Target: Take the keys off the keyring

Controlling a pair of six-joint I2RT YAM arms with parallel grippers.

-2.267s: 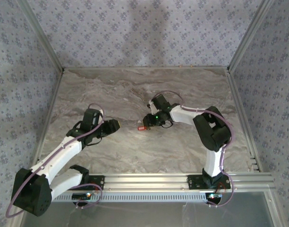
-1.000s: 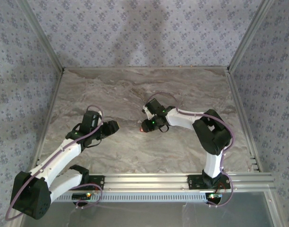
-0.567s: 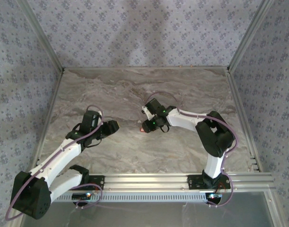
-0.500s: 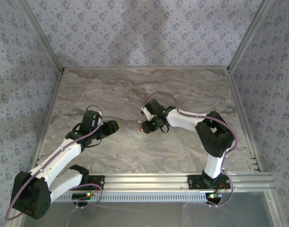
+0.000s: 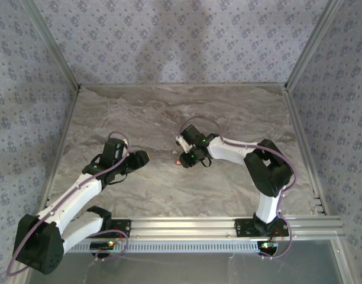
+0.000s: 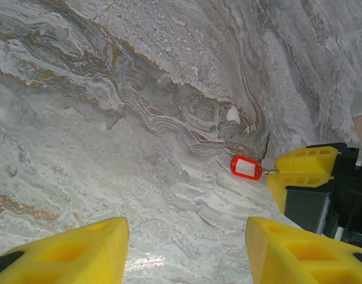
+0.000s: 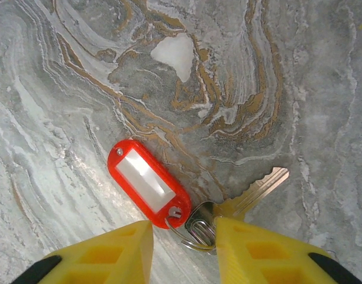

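Note:
The keyring lies flat on the marble table: a red tag (image 7: 148, 183) with a white label, a silvery wire ring (image 7: 199, 232) and a brass key (image 7: 255, 190) pointing up-right. My right gripper (image 7: 184, 251) is down over the ring with its jaws narrowly apart; the right fingertip (image 7: 258, 251) touches the ring and key head, while the left one stands just clear of the tag. In the top view the red tag (image 5: 177, 161) sits at the right gripper (image 5: 184, 158). My left gripper (image 6: 187, 248) hovers open and holds nothing, short of the red tag (image 6: 246, 167).
The marble table (image 5: 169, 112) is walled by patterned panels on three sides. An aluminium rail (image 5: 228, 226) runs along the near edge by the arm bases. The right gripper's yellow fingers (image 6: 305, 161) show in the left wrist view, next to the tag.
The right gripper's jaws have drawn closer together around the ring, and the arm has crept slightly left over the keyring. The left arm has not moved.

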